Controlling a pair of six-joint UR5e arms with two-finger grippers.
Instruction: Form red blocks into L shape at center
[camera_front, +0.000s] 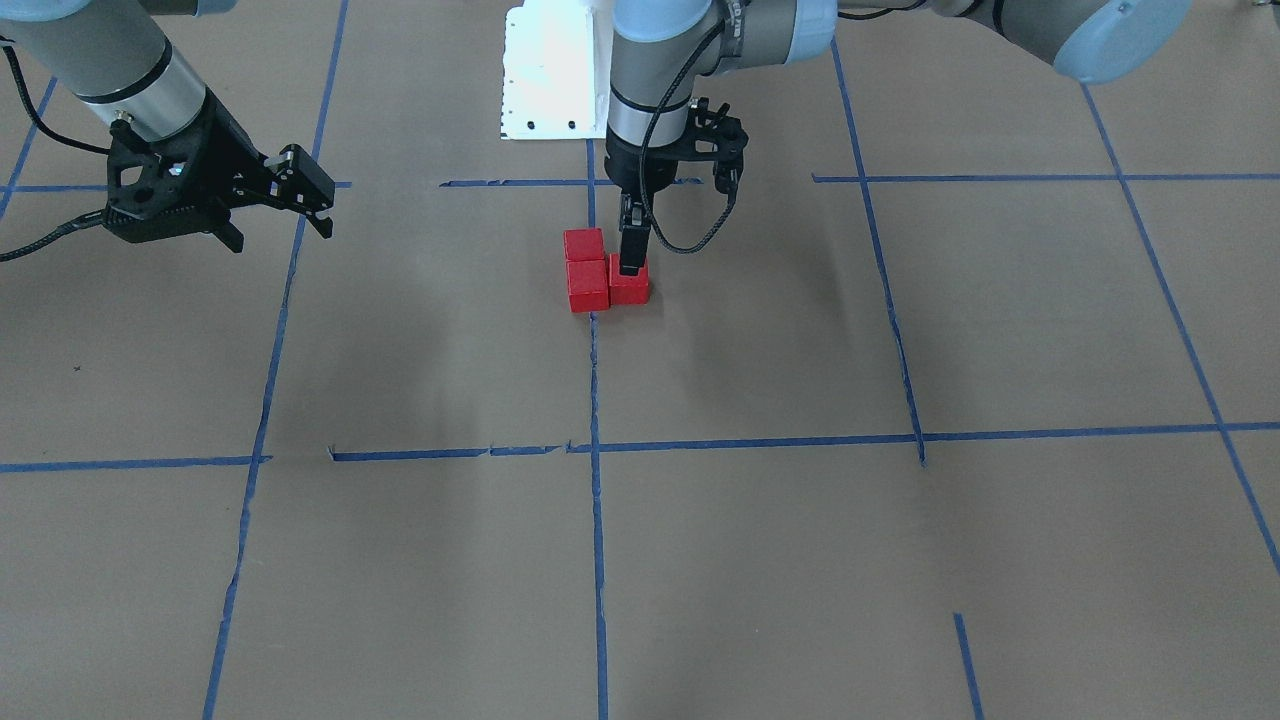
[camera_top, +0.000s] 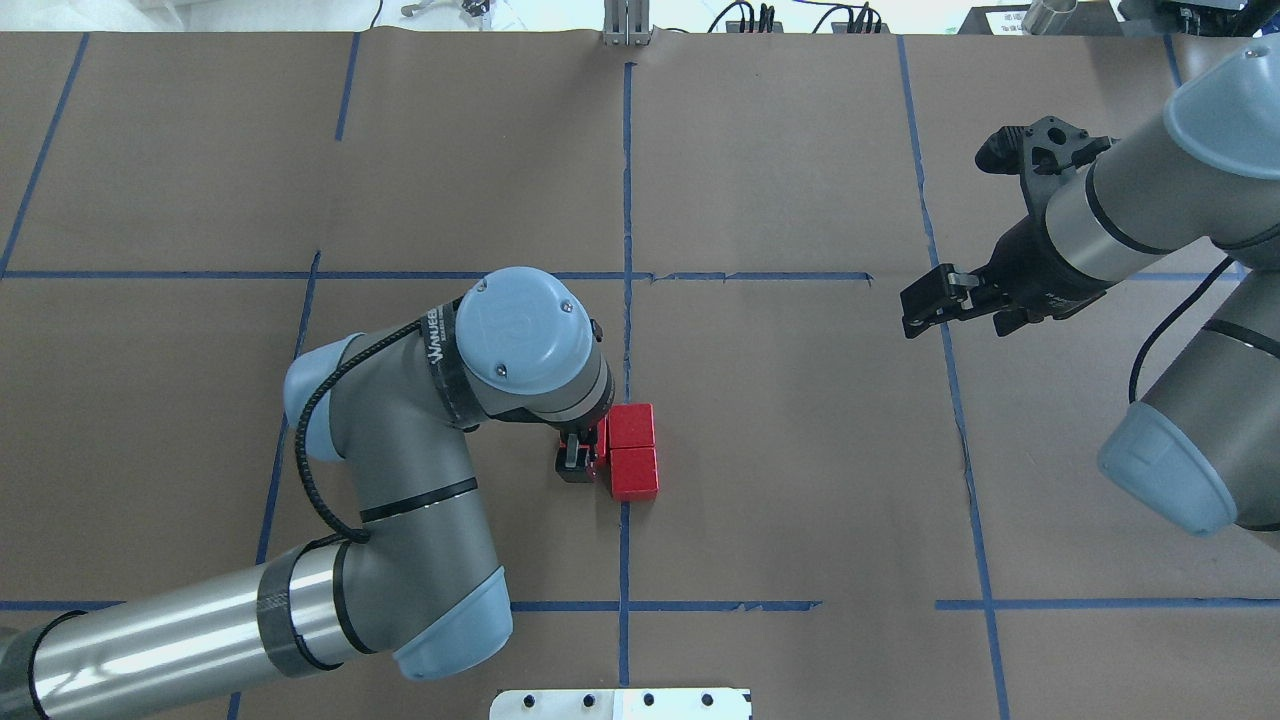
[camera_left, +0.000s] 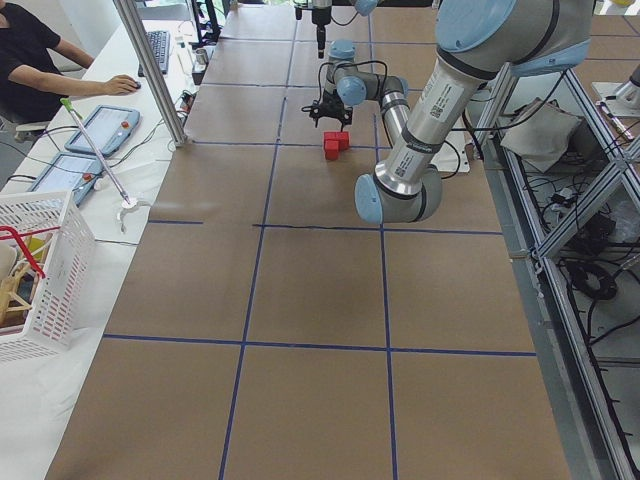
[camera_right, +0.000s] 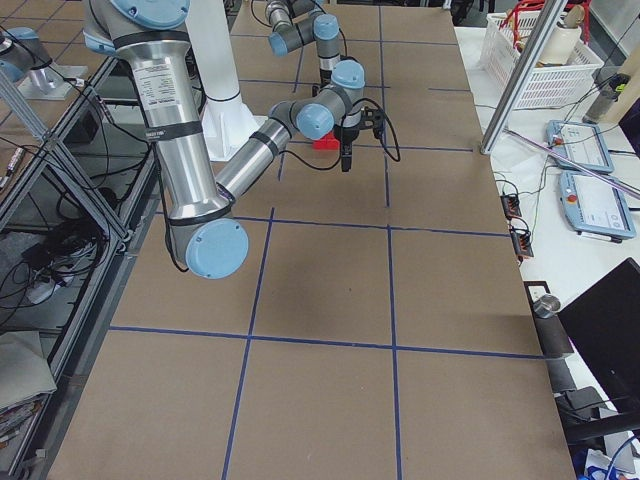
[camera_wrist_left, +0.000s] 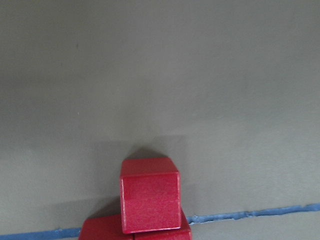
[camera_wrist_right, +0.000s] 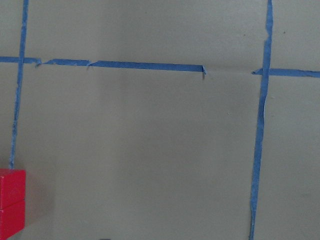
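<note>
So the three red blocks (camera_front: 588, 285) are sitting bunched in an L at the table's middle, over a blue tape line (camera_front: 597, 400). The left gripper (camera_front: 630, 264) is pointing straight down with a finger touching one of them, but it's open, not clamping. The right gripper (camera_front: 312, 192) is hanging well off to the side, and it's open too. Brown paper (camera_front: 800, 560) is covering the table. Someone (camera_left: 30, 55) is sitting at the side bench, near a white basket (camera_left: 45, 265).
</note>
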